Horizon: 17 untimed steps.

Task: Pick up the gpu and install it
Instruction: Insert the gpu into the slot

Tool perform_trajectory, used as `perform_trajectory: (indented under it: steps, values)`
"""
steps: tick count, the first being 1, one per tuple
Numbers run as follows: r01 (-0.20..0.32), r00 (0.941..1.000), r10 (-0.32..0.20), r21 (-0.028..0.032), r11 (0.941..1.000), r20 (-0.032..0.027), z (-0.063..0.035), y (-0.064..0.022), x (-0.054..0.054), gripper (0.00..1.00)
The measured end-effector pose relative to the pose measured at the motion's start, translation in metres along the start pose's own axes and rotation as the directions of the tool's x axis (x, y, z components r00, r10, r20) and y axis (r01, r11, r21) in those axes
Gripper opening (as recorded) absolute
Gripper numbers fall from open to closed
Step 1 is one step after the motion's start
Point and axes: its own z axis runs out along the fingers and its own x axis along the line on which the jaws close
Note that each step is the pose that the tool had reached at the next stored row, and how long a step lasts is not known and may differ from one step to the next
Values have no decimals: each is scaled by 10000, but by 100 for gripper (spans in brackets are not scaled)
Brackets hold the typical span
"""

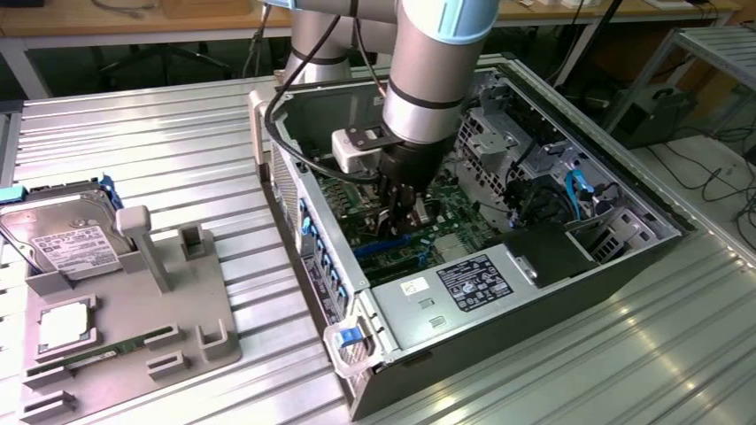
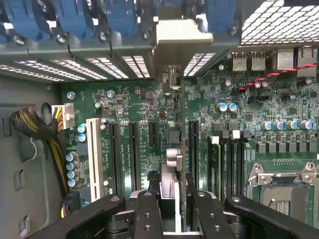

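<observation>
Gripper [image 2: 174,201] clenched on the gpu [image 2: 169,181], which I see edge-on just above the motherboard [image 2: 134,104], between its black slots [image 2: 133,149]; blue latches [image 2: 75,20] crowd the motherboard's edge, a cable bundle [image 2: 32,124] beside it.

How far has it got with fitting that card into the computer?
Done: the graphics card is already lifted and inside the open computer case. In hand: the pincer grips it edge-down over the long slots of the green board. Left: seating it; the pincer has not let go, and I cannot tell whether it sits in a slot yet.
</observation>
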Motion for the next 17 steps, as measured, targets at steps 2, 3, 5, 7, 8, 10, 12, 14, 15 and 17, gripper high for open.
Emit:
perform_trajectory:
  steps: [2,3,5,7,8,10,12,14,15,17]
  values:
    - [0,10000,0,-1,10000,-1,10,20,1,29]
    - [0,10000,0,0,10000,1,14,26,1,29]
    - [1,10000,-1,-1,10000,18,26,38,1,29]
    - [1,10000,-1,0,10000,39,52,43,0,29]
    - [1,10000,-1,-1,10000,46,65,46,0,29]
    - [0,10000,0,-2,10000,60,92,53,-1,29]
    - [1,10000,-1,-4,10000,65,115,56,-1,29]
    - [2,10000,-2,-18,10000,64,133,57,-2,29]
    - [1,10000,-1,-23,10000,63,135,58,-1,29]
    - [0,10000,0,-37,10000,62,136,58,-1,29]
